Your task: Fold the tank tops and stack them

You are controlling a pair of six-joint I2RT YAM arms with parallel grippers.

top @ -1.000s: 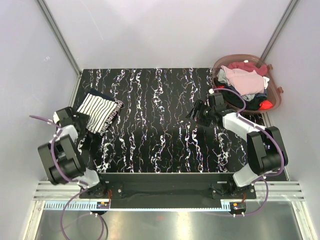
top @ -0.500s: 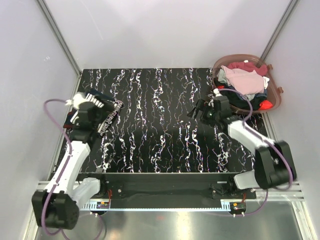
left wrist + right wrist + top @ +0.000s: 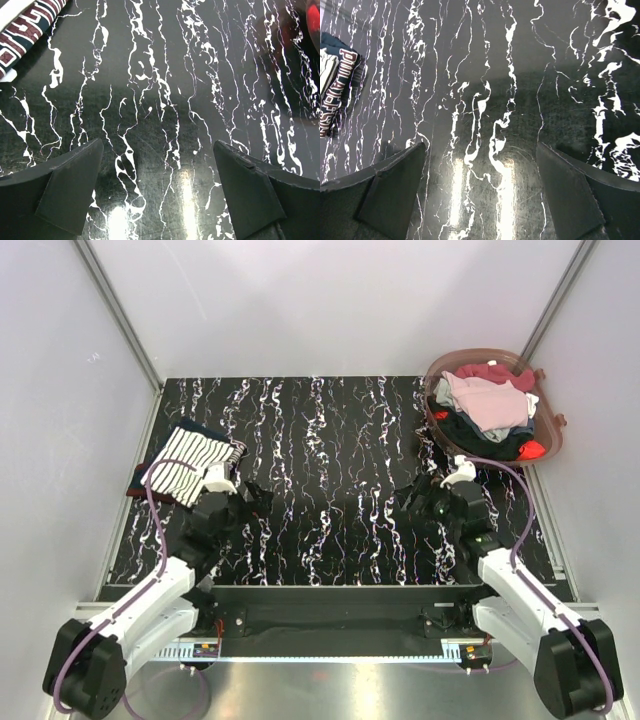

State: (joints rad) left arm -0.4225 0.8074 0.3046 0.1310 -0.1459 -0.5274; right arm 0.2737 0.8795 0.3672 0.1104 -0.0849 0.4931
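Tank tops (image 3: 188, 462) lie folded and stacked, striped one uppermost, well left of the basket (image 3: 556, 425). Left gripper (image 3: 255, 502) and right gripper (image 3: 412, 502) hover between stack and basket, jaws apart, holding nothing. Judgement: stacking appears complete; the next move is any further top from the basket. The bench (image 3: 320, 440) left of the basket gives open room.

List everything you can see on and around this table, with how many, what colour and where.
table: one, black with white veining, centre
striped tank top: one, white with navy stripes, folded, far left, top of stack
navy tank top: one, dark navy, under the striped one, edges showing
basket: one, translucent brown, far right corner
clothes: several, pink, dark red, black, red, heaped in basket
left arm: one, white and black, jaws open over bare table
right arm: one, white and black, jaws open over bare table
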